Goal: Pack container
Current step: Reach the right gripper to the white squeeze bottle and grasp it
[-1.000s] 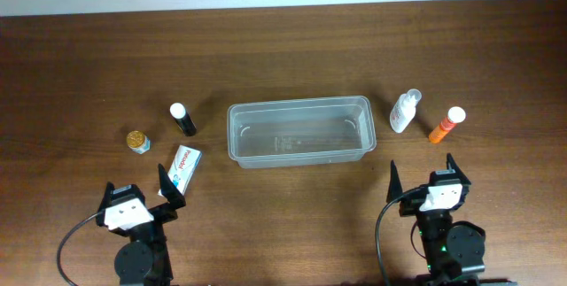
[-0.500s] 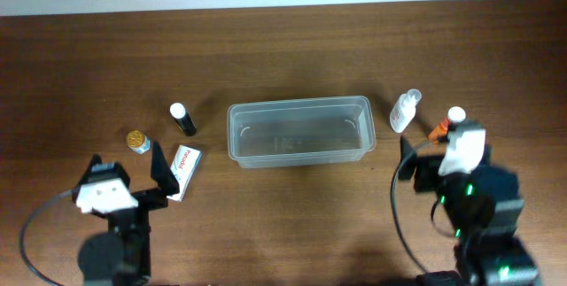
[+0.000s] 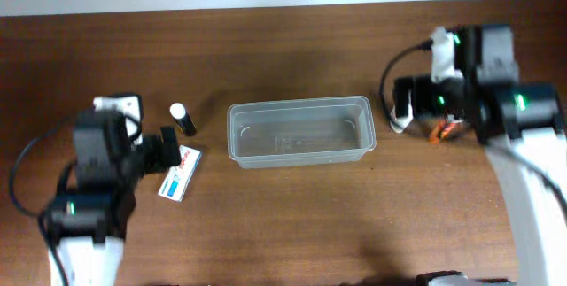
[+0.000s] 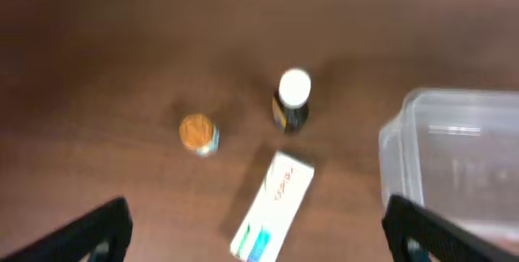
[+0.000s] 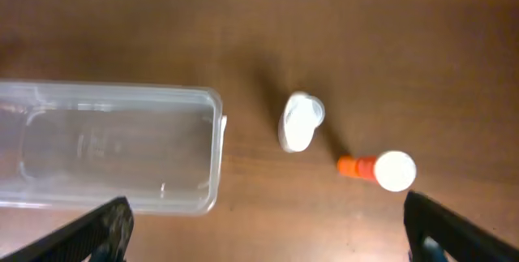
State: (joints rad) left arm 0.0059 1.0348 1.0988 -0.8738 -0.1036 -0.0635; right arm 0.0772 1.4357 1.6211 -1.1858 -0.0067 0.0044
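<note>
The clear plastic container (image 3: 299, 150) lies empty in the middle of the table; it also shows in the left wrist view (image 4: 454, 156) and the right wrist view (image 5: 105, 144). My left gripper (image 3: 142, 149) (image 4: 259, 229) is open and empty, held above a white tube box (image 3: 180, 173) (image 4: 272, 205), a black bottle with a white cap (image 3: 182, 118) (image 4: 292, 100) and a small gold-lidded jar (image 4: 197, 132). My right gripper (image 3: 434, 100) (image 5: 272, 229) is open and empty above a white bottle (image 3: 400, 119) (image 5: 302, 122) and an orange bottle with a white cap (image 3: 440, 132) (image 5: 381, 169).
The wooden table (image 3: 292, 224) ends at a pale wall along the far edge. The left arm hides the jar in the overhead view. The right arm partly covers the two bottles there.
Both arms have risen from the front edge and swung out over the table. The left one now hangs over the left items, the right one over the right bottles. The objects have not moved.
</note>
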